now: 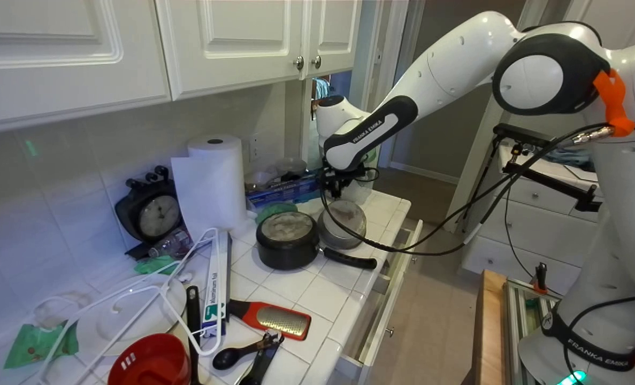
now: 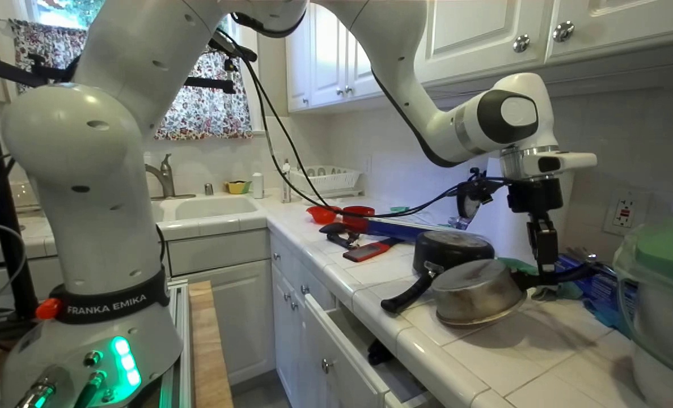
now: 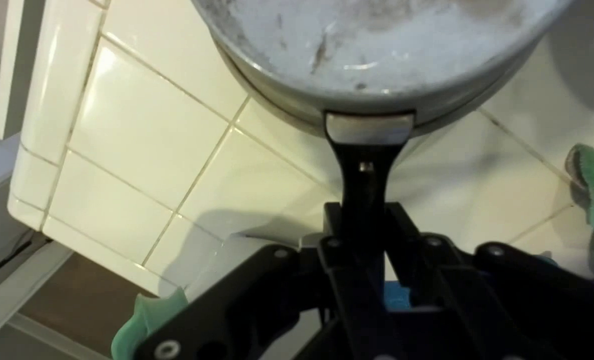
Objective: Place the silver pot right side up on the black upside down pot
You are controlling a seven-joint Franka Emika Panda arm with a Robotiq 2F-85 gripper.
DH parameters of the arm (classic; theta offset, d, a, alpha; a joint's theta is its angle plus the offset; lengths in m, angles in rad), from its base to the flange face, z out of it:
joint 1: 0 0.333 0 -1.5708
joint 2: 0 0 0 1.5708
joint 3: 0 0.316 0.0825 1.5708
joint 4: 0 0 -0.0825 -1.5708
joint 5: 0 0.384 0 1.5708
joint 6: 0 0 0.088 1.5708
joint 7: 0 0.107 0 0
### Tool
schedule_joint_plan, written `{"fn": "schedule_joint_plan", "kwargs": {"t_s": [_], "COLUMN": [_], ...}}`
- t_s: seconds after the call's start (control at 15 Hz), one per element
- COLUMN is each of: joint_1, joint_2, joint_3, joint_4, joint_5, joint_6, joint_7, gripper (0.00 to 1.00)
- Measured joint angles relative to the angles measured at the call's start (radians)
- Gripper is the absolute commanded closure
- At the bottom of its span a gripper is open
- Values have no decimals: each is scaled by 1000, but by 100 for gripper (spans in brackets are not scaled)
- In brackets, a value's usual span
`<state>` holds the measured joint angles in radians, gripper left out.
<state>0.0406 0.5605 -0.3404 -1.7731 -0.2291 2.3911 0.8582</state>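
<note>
The silver pot (image 1: pixel 347 213) is upside down, its stained base facing up, in both exterior views (image 2: pixel 475 292). It looks slightly tilted; I cannot tell whether its rim touches the counter. Its base fills the top of the wrist view (image 3: pixel 377 55). My gripper (image 2: pixel 543 266) is shut on the silver pot's black handle (image 3: pixel 367 167), which sits between the fingertips in the wrist view (image 3: pixel 361 220). The black upside down pot (image 1: pixel 288 254) stands beside the silver pot, base up, its handle (image 2: pixel 407 297) pointing to the counter's front edge.
A green-lidded container (image 2: pixel 659 317) stands near the gripper. A blue wrap box (image 1: pixel 282 199) and a green cloth (image 1: pixel 274 209) lie behind the pots. A paper towel roll (image 1: pixel 218 187) stands by the wall. A red grater (image 1: pixel 280 319) lies nearby. A drawer (image 2: pixel 342 354) is open below.
</note>
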Motion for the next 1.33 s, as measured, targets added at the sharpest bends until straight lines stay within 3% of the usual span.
{"fn": "schedule_joint_plan", "kwargs": {"t_s": [0.67,1.33], "joint_1": [56,84], "joint_2": [-105,-186], "joint_3": [6,22], "joint_4": [-4,-8], "joint_5": [-122,-232], "joint_6": [-65,-56], "joint_7": [34,227], "gripper": [90,90]}}
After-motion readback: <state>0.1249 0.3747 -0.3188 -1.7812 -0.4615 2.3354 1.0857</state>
